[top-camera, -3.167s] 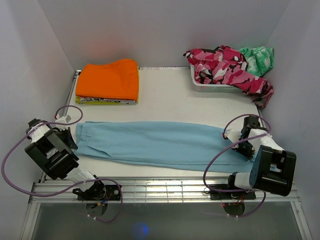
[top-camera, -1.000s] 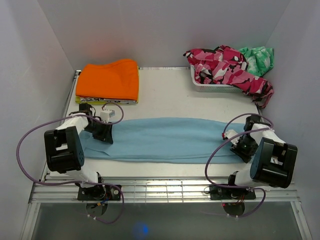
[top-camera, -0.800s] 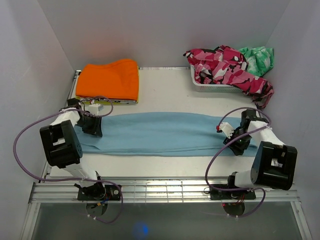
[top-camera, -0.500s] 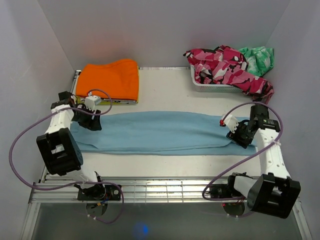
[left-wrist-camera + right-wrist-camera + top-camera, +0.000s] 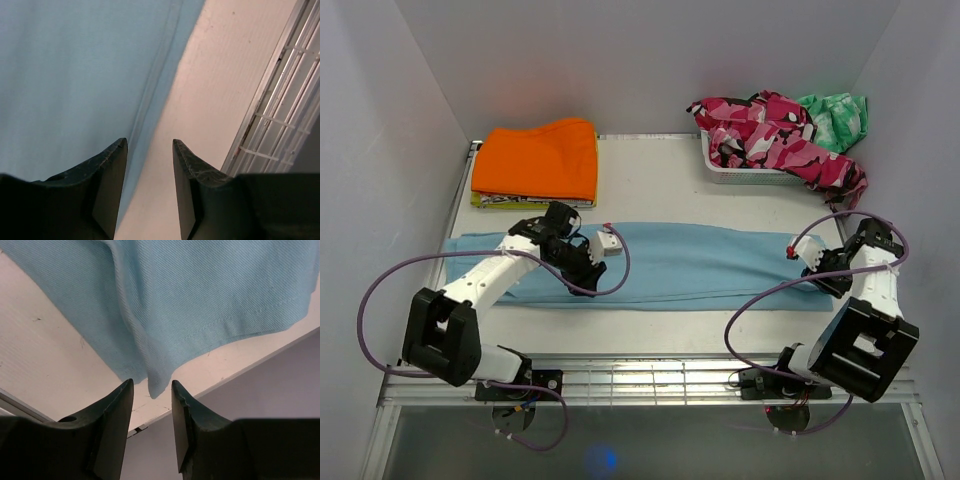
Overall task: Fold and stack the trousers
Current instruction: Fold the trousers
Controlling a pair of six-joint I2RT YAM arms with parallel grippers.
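From above, your trousers (image 5: 700, 265) lie flat as one long sky-blue band across the table (image 5: 660, 185), just in front of the orange folded garment (image 5: 537, 158). Half a second ago your left gripper (image 5: 586, 270) sat at the band's left end. It now reaches in over the near edge, left of the middle. Your right gripper (image 5: 828, 275) stays at the band's right end, with its arm swung further right.

In the left wrist view, the left gripper (image 5: 149, 145) stands part open with nothing between its fingers. Below it the trousers' (image 5: 75, 65) near edge meets bare table (image 5: 210, 100).

In the right wrist view, the right gripper (image 5: 151, 385) is also part open and grips nothing. A hem corner of the trousers (image 5: 210, 285) lies on the table (image 5: 50, 355) in line with the gap.
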